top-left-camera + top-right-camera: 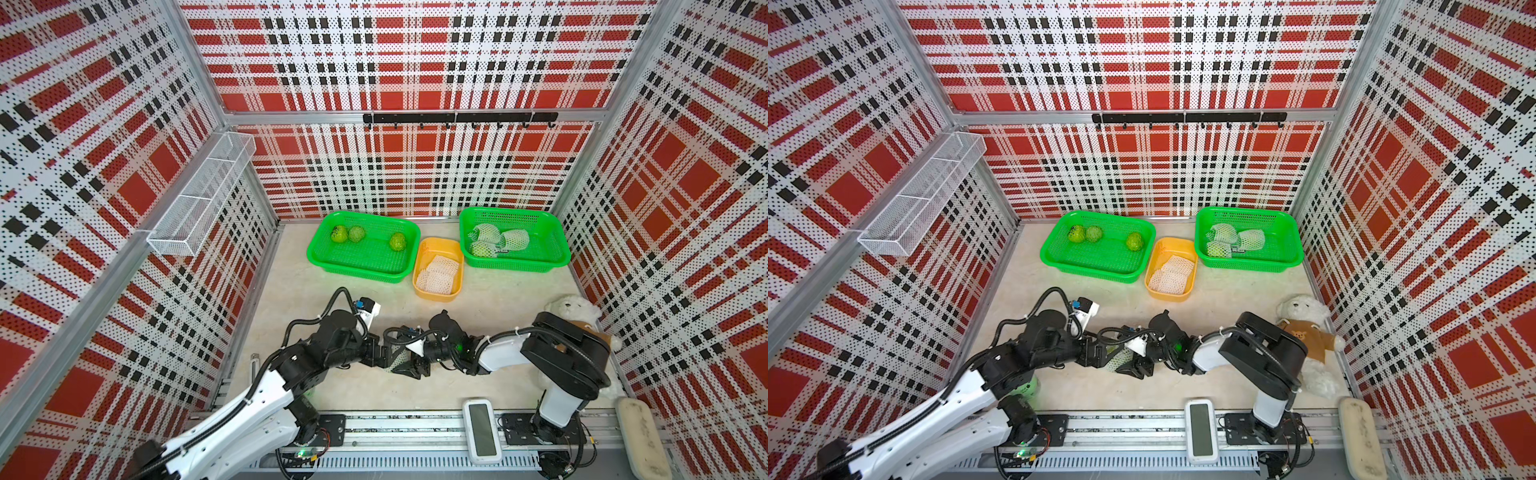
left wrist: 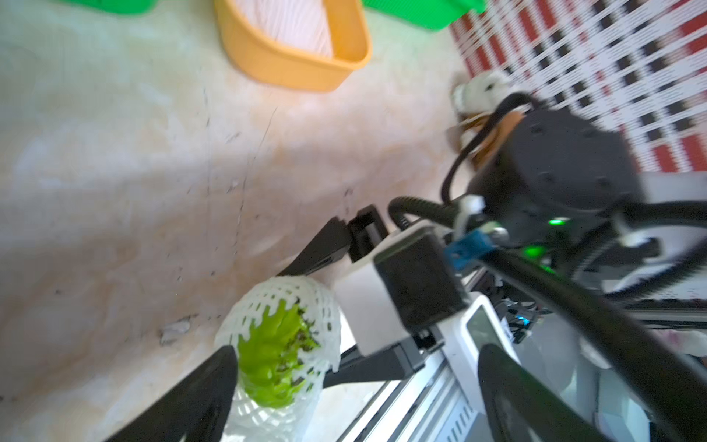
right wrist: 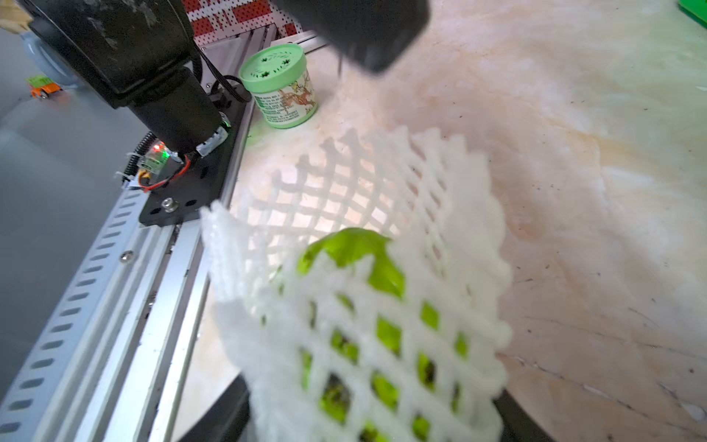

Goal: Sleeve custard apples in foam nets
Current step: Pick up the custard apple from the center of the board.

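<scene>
A green custard apple (image 3: 355, 248) sits inside a white foam net (image 3: 344, 191), held just above the table's front middle. My right gripper (image 3: 369, 417) is shut on this netted fruit, one finger on each side. My left gripper (image 2: 355, 386) stands wide open facing it, and the netted fruit (image 2: 271, 352) is still clear of its fingers (image 2: 206, 382). Both top views show the two grippers meeting there (image 1: 388, 349) (image 1: 411, 365). Three bare custard apples (image 1: 356, 234) lie in the left green basket (image 1: 332, 266). Spare foam nets (image 1: 438, 270) fill the yellow basket (image 1: 432, 245).
The right green basket (image 1: 552, 249) holds netted fruits (image 1: 498, 241). A white plush bear (image 1: 575, 309) sits by the right arm. A green canister (image 3: 281, 86) stands near the left arm's base. A white device (image 1: 482, 430) lies on the front rail, and a wire shelf (image 1: 199, 195) hangs on the left wall.
</scene>
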